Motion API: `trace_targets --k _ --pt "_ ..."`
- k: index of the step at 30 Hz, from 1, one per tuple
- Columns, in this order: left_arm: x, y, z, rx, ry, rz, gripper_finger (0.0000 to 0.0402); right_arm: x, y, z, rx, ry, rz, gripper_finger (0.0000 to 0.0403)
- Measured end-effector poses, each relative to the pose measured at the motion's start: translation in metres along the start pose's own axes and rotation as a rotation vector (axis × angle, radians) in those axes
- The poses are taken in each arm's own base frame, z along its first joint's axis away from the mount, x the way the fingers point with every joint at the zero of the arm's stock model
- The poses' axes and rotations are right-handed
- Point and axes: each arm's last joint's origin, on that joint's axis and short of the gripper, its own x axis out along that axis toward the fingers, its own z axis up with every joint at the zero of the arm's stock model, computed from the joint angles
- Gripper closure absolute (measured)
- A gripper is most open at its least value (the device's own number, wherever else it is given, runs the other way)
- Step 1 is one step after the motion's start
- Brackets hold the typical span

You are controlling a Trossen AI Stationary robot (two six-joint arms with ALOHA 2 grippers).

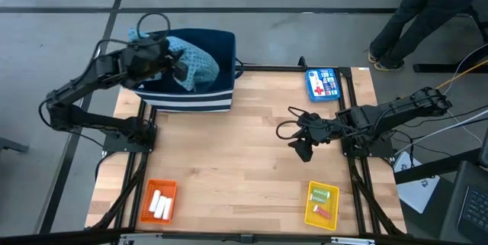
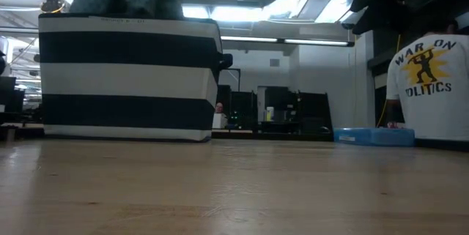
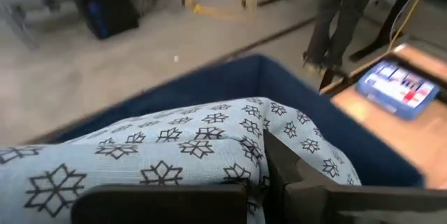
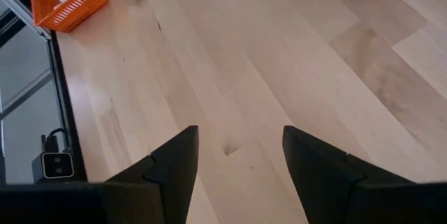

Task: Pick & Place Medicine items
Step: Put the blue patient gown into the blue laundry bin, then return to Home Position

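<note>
The left gripper (image 1: pixel 181 68) has its fingers closed on the teal patterned cloth (image 1: pixel 194 62) over the striped navy bin (image 1: pixel 194 100) at the table's (image 1: pixel 229 161) far left. The right gripper (image 1: pixel 300 140) hovers over bare wood, fingers half open and empty. White tubes (image 1: pixel 160 204) lie in the orange tray (image 1: pixel 158 201); two green pieces (image 1: pixel 323 195) and a pink-red piece (image 1: pixel 323 213) lie in the yellow tray (image 1: pixel 322 204).

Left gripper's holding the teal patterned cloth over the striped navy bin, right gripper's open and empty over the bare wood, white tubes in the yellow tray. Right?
Not quite: the white stick-like tubes lie in the orange tray, as the high view shows. The yellow tray holds two pale green pieces and the pink-red piece. The rest stands.
</note>
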Motion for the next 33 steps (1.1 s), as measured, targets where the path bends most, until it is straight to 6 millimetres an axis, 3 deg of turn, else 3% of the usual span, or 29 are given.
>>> trace_targets --k 6,12,26,33 --pt "0.042 0.007 -0.012 -0.024 0.122 0.054 0.0400 0.000 0.000 0.000 -0.001 0.001 0.001 0.0195" --pt "0.069 0.008 -0.005 -0.041 0.051 0.042 0.0387 0.000 0.002 -0.002 -0.011 0.006 0.012 0.0195" --pt "0.080 0.004 0.002 -0.146 0.011 -0.056 0.0237 -0.001 0.004 -0.004 -0.039 0.008 0.016 0.0194" --pt "0.079 0.000 0.002 -0.157 0.008 -0.085 0.0197 -0.001 0.004 -0.004 -0.046 0.008 0.016 0.0194"
